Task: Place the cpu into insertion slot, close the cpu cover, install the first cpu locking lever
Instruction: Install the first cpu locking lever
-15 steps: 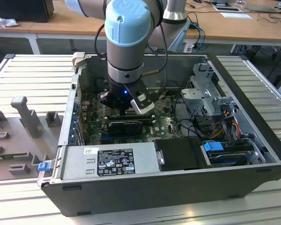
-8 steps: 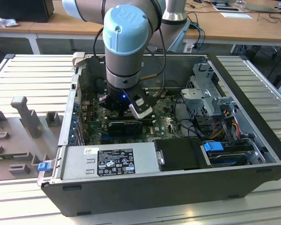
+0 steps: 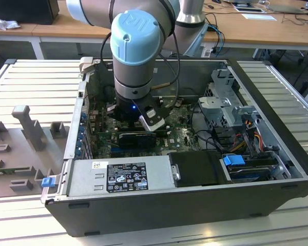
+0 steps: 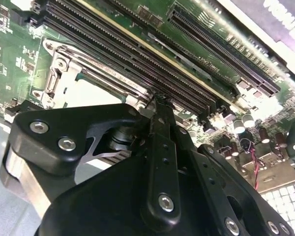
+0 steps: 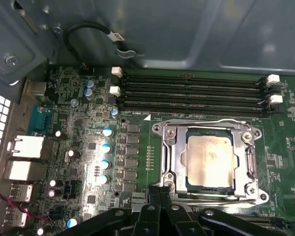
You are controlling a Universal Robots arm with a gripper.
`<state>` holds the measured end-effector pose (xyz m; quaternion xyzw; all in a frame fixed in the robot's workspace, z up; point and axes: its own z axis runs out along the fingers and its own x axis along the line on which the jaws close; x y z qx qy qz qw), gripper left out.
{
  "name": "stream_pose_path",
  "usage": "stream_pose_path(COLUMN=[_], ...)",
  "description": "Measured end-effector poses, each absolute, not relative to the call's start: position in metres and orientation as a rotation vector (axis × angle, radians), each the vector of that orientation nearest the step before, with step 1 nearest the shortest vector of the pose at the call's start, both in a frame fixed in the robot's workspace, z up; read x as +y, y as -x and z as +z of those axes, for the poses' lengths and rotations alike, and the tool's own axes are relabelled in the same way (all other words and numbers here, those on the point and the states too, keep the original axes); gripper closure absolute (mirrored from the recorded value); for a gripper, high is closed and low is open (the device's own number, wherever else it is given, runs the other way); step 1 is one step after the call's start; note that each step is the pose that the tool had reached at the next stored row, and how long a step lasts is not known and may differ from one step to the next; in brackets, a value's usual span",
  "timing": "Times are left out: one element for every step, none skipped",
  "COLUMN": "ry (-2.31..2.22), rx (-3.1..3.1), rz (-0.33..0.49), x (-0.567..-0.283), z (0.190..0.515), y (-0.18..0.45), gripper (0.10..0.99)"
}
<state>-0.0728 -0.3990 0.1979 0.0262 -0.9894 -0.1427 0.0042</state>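
Note:
In the first wrist view the cpu (image 5: 209, 162), a pale silver-beige square, lies flat in the insertion slot (image 5: 186, 167) on the green motherboard. The cpu cover (image 5: 206, 126), a silver frame with a square window, lies down around the chip. Thin metal lever rods run along the socket's two sides (image 5: 251, 162). My gripper (image 5: 160, 191) is shut just off the socket's near edge, its black fingertips together; nothing shows between them. The second wrist view has the gripper (image 4: 160, 101) with its tips right by the cover (image 4: 64, 64). In the exterior view the gripper (image 3: 136, 120) reaches down into the open computer case.
Long black memory slots (image 5: 191, 93) run beside the socket. Capacitors and rear ports (image 5: 24, 147) stand to one side, the grey case wall (image 5: 187, 29) beyond. The exterior view has the power supply (image 3: 123, 174) in front and a drive cage with cables (image 3: 226, 97) at its right.

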Motion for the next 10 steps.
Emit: stream_pose_path(ry=[-0.082,-0.082,-0.082,-0.082,-0.082,-0.082,-0.082,-0.082,-0.082,-0.082], rx=[-3.100,-3.100,-3.099,-3.099,-3.099,-3.098,-3.098,-3.098,-3.098,-3.098], rz=[-0.450,-0.453,-0.455,-0.456,-0.458,-0.461,-0.463,-0.465,-0.464,-0.464], x=[-0.399,-0.399,-0.399,-0.399,-0.399,-0.399,-0.398,-0.398,-0.398,-0.398], z=[0.197,0.196,0.195,0.194,0.194,0.194,0.194,0.198,0.201,0.205], y=[0.073,0.073,0.073,0.074,0.075,0.075,0.076,0.076,0.076,0.076], gripper=[0.980,0.980,0.980,0.980,0.980,0.980,0.980,0.980,0.980,0.980])
